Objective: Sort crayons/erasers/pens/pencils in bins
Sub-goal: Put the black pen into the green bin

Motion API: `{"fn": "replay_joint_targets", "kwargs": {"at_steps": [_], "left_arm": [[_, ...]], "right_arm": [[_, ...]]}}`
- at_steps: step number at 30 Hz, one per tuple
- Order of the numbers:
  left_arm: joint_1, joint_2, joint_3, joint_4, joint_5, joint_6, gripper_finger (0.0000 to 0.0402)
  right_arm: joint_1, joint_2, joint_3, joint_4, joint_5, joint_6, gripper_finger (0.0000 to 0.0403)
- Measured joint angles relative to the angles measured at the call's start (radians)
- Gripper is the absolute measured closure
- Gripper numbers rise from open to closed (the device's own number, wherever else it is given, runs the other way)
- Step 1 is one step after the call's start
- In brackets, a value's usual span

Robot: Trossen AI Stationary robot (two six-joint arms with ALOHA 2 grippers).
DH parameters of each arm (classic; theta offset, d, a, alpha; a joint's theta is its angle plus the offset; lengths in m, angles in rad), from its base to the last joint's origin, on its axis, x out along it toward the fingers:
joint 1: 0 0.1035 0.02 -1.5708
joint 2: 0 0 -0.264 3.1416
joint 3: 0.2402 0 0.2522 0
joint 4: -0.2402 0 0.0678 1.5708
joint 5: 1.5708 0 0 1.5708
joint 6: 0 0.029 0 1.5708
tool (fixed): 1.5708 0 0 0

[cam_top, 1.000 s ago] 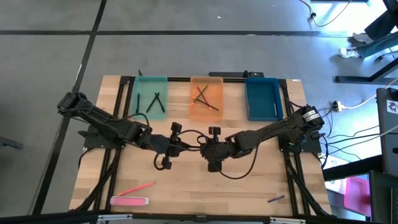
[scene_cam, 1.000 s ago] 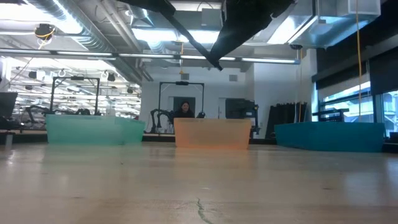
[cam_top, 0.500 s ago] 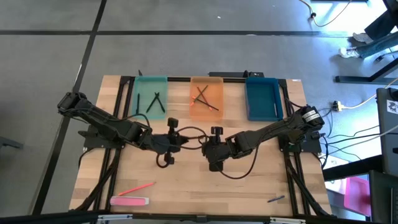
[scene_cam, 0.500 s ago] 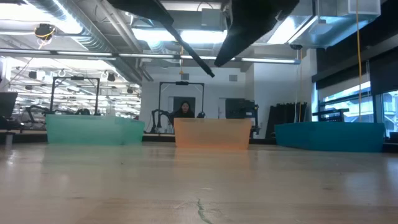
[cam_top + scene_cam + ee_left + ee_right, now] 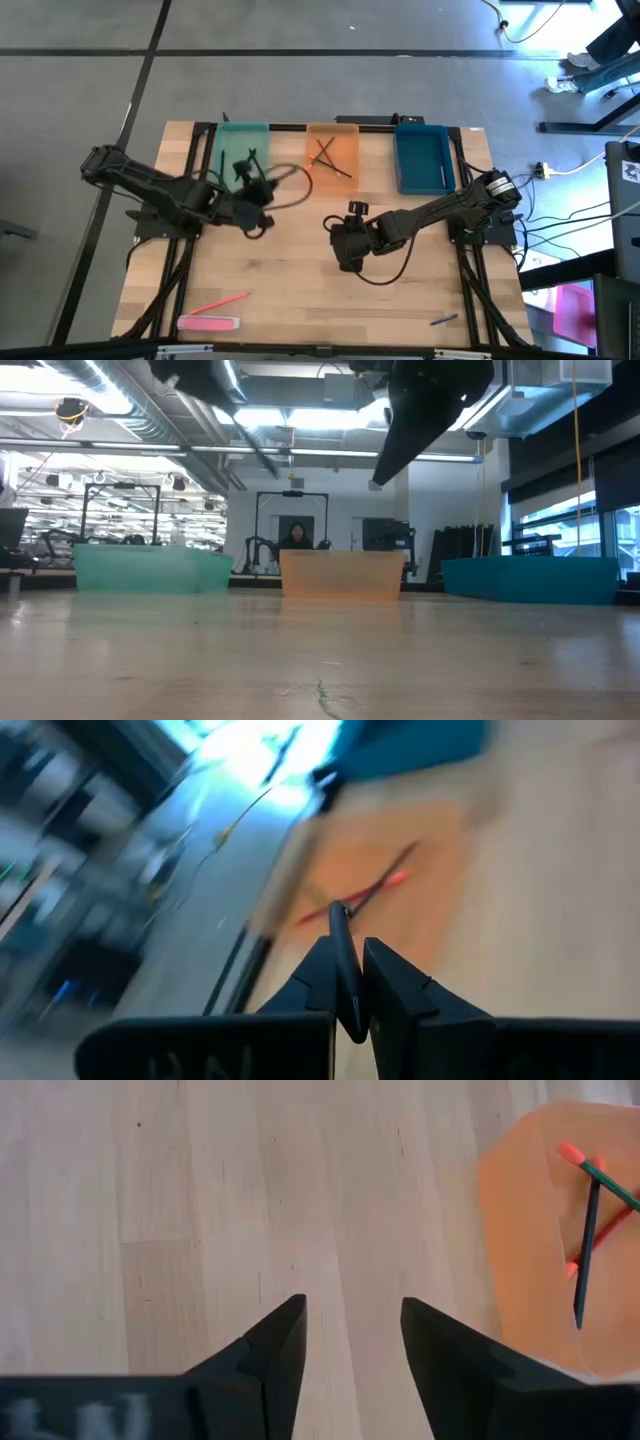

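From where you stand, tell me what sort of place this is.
Probably a robotics lab or workshop: exposed ceiling ducts, more equipment frames in the open hall, and a person seated behind the wooden table.

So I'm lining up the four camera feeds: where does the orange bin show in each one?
High view: the orange bin sits at the table's far edge, middle of the three bins.
Low view: centre of the picture, at the far end of the table.
Left wrist view: a blurred orange patch beyond the jaws.
Right wrist view: at the picture's right edge.
Shared landmark: the crossed pencils lying inside it, in all but the low view.
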Motion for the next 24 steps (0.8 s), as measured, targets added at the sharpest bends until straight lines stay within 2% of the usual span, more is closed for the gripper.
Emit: {"fn": "replay_joint_targets", "kwargs": {"at_steps": [2,6,11,18,24], "left_arm": [[0.039,-0.014,0.000,-0.082,-0.028,-0.086,0.0385],[0.145,-0.022,0.000,-0.198,-0.021,-0.245,0.0385],[0.311,-0.016,0.000,-0.331,0.047,-0.421,0.0384],[0.488,-0.016,-0.002,-0.370,0.108,-0.458,0.0384],[0.567,-0.016,-0.120,-0.315,0.113,-0.465,0.0384]], "right_arm": [[0.000,0.000,0.000,0.000,0.006,0.003,0.0234],[0.000,0.000,0.000,0.003,0.014,0.003,0.0234],[0.000,0.000,0.000,0.016,0.015,0.003,0.0234],[0.000,0.000,0.000,0.021,0.015,0.003,0.0234],[0.000,0.000,0.000,0.027,0.016,0.006,0.0234]]}}
